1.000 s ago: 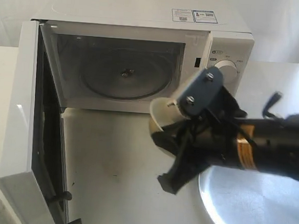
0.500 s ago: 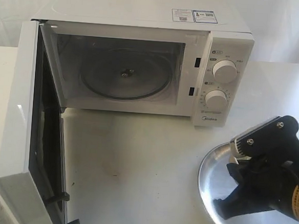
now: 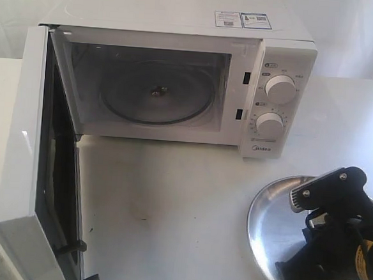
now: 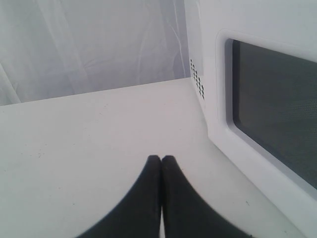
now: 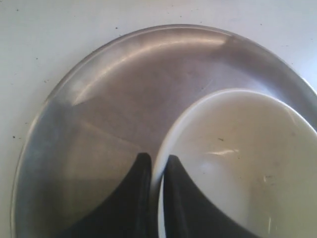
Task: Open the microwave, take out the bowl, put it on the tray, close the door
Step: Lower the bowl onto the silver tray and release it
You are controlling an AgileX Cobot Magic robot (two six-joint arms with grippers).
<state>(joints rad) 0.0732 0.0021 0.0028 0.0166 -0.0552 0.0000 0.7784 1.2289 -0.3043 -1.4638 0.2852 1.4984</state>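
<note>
Standing wide open at the far left, the door shows its inner face to the room, hinged on the left edge of the microwave. Beside the door's outer side, the left gripper hangs low over the white table, its two black fingers pressed together on nothing. The oven's cavity holds only the glass turntable, and two round knobs sit on the panel to its right. Further right, near the table's front, lies the tray. The right gripper is above it, pinching the rim of the bowl, one finger inside and one outside. The bowl lies within the tray's rim.
</note>
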